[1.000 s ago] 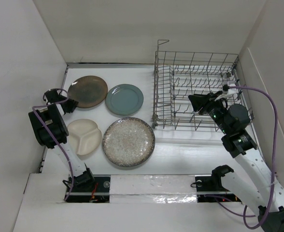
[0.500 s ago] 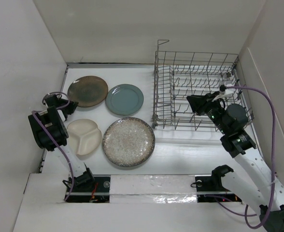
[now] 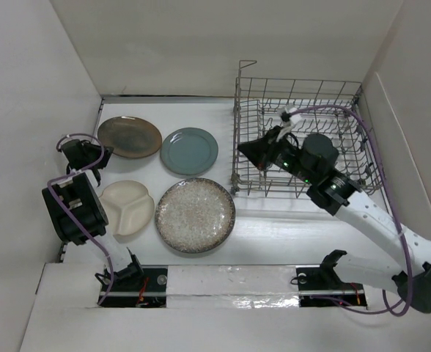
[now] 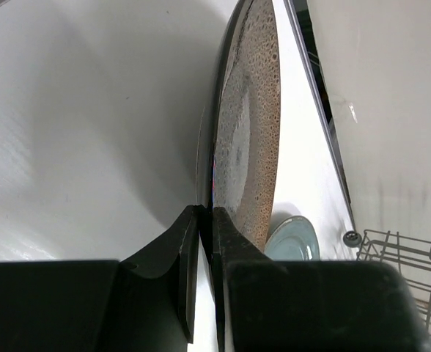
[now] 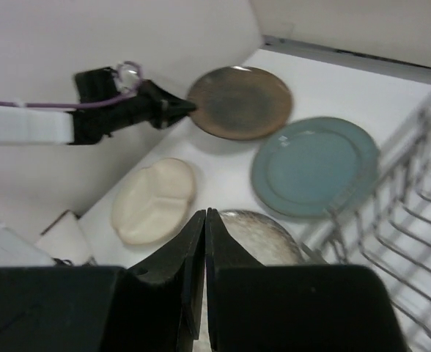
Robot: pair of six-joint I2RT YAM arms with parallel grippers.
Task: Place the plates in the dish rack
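The left gripper (image 4: 206, 213) is clenched on the near-left rim of the brown plate (image 3: 130, 137), which sits toward the far-left corner of the table (image 3: 274, 235) and appears tipped up at the gripped side. The grey-blue plate (image 3: 189, 150) lies just beside it to the right; the cream plate (image 3: 127, 207) and the speckled plate (image 3: 195, 215) lie along the near-left part of the table, all flat. The dish rack (image 3: 325, 103) stands at the far-right corner with no plate in it. The right gripper (image 5: 204, 214) hovers over the rack's left side, fingers pressed together on nothing. The grip is a thin pinch on one edge, so the plate's weight could swing it down or slide it out of the fingers once it is lifted. A low carry could clip the grey-blue plate, and the right arm over the rack looks placed to block the brown plate's way in
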